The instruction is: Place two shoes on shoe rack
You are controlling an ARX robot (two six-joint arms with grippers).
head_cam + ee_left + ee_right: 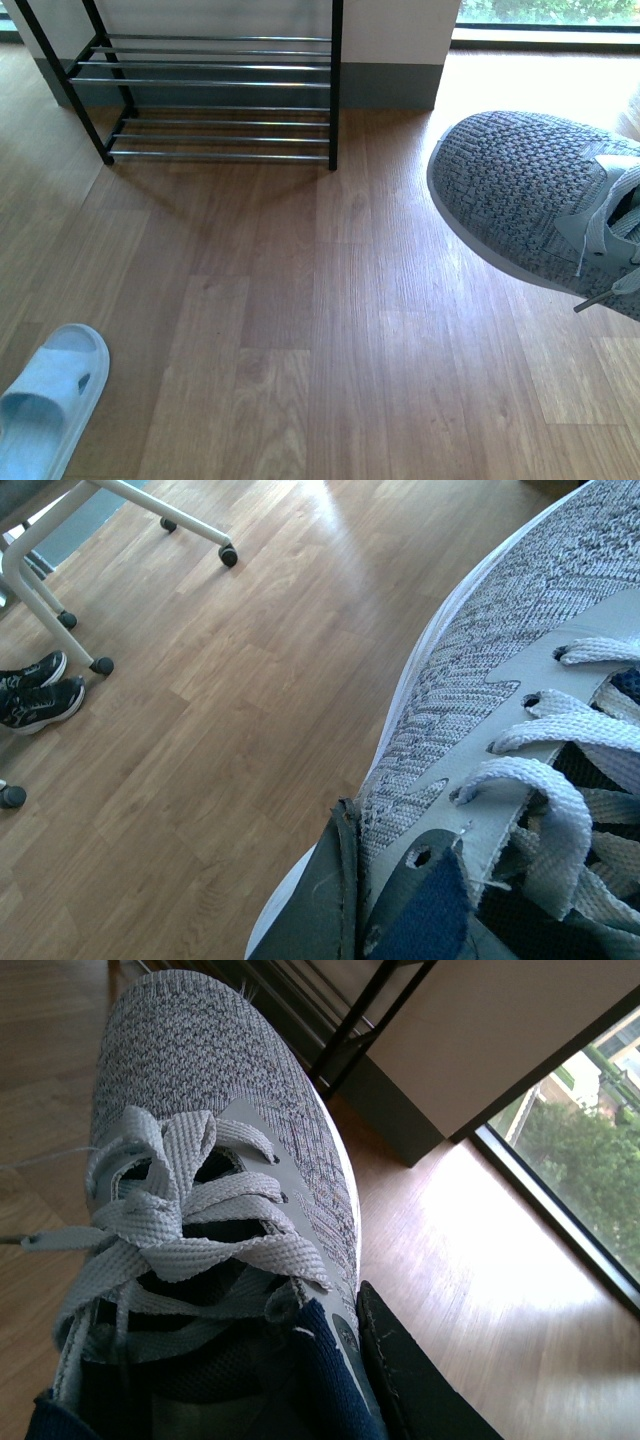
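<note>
Grey knit sneaker (530, 190), heel cropped, hangs clamped in right pincer (345, 1390); left pincer (365, 910) shut on its collar too.

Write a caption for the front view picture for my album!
Grey sneaker looms at right, rack stands ahead, pale blue slide lies on the floor at lower left.
</note>
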